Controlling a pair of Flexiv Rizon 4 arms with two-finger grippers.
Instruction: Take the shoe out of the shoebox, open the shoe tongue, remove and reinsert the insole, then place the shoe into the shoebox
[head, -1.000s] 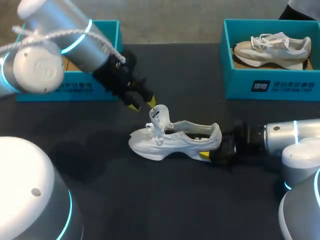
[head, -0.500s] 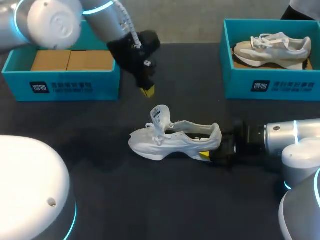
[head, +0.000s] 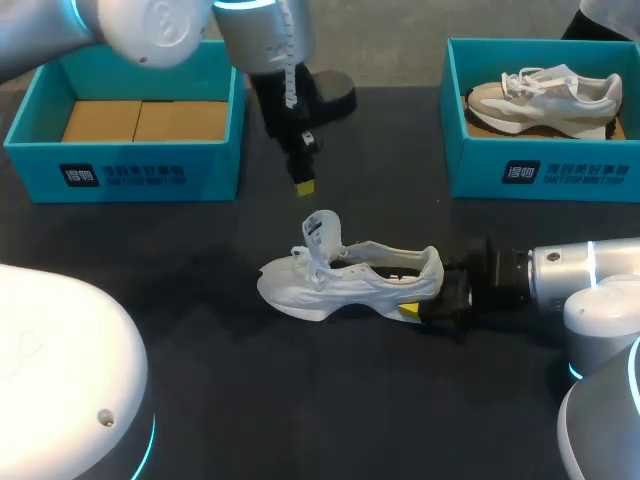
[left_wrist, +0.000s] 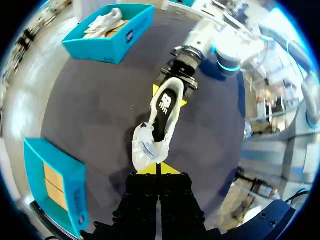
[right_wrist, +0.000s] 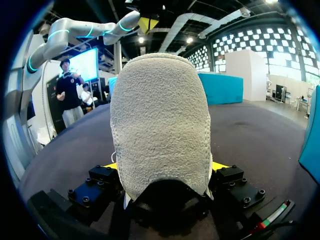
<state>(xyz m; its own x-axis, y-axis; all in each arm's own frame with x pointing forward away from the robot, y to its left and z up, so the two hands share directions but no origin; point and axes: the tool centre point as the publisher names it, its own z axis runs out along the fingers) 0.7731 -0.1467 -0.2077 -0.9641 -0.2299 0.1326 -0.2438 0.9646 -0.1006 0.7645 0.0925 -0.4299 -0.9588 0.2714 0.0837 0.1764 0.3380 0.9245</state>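
A white shoe (head: 345, 280) lies mid-table, toe to the left, its tongue (head: 320, 233) standing upright. My right gripper (head: 425, 306) is at the heel, one yellow-tipped finger on each side, shut on the shoe. In the right wrist view the heel (right_wrist: 160, 115) stands between the fingers of that gripper (right_wrist: 165, 167). My left gripper (head: 304, 186) hangs above and behind the tongue, shut and empty. In the left wrist view its gripper (left_wrist: 159, 169) is just over the tongue (left_wrist: 148, 147), with the shoe (left_wrist: 162, 117) stretching ahead to my right gripper (left_wrist: 179, 82).
A teal shoebox (head: 120, 172) with cardboard inserts stands at the back left. Another teal box (head: 540, 170) at the back right holds a beige shoe (head: 545, 95). Dark tabletop surrounds the white shoe.
My left gripper shut, lifted away from the tongue and swung toward the back of the table. The tongue stays upright. The right arm and the shoe have not moved.
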